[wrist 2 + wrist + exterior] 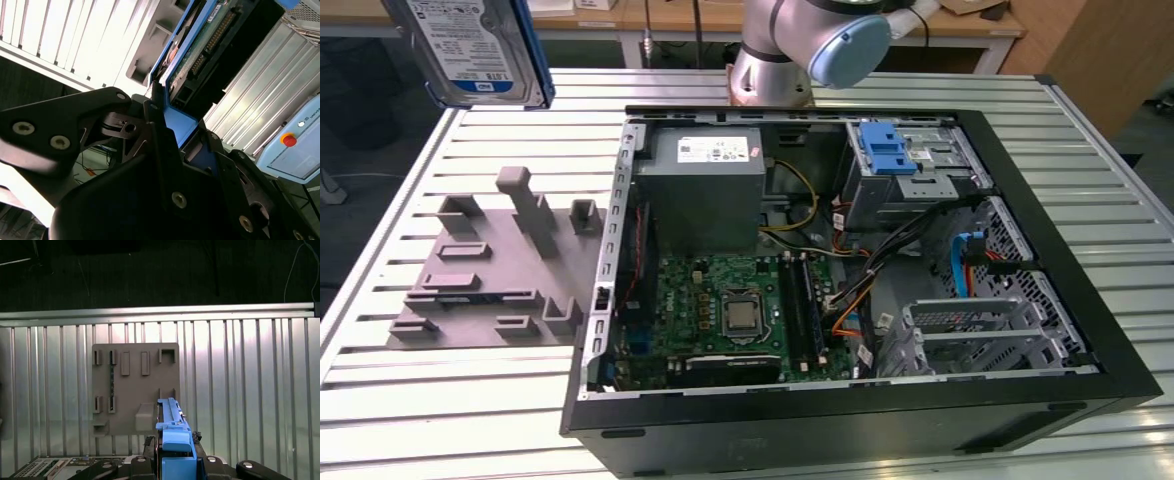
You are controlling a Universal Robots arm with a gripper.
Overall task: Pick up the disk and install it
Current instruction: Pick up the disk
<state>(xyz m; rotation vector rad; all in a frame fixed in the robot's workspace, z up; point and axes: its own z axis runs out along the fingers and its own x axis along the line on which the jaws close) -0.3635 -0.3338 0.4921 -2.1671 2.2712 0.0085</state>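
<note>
The gripper point(176, 445) is closed tight on the disk point(169, 412), gripping its blue carrier and holding it in the air. The grey fixture plate point(135, 387) lies under the gripper, and the open computer case point(854, 430) is to one side.

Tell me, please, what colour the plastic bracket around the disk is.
Blue. The bracket around the disk shows best in the first wrist view.

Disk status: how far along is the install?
Done: pickup; the disk is in the air, clear of the grey fixture plate. In hand: the gripper is clamped on its blue carrier in the first wrist view. Left: seating it; it is not yet in the open computer case.
</note>
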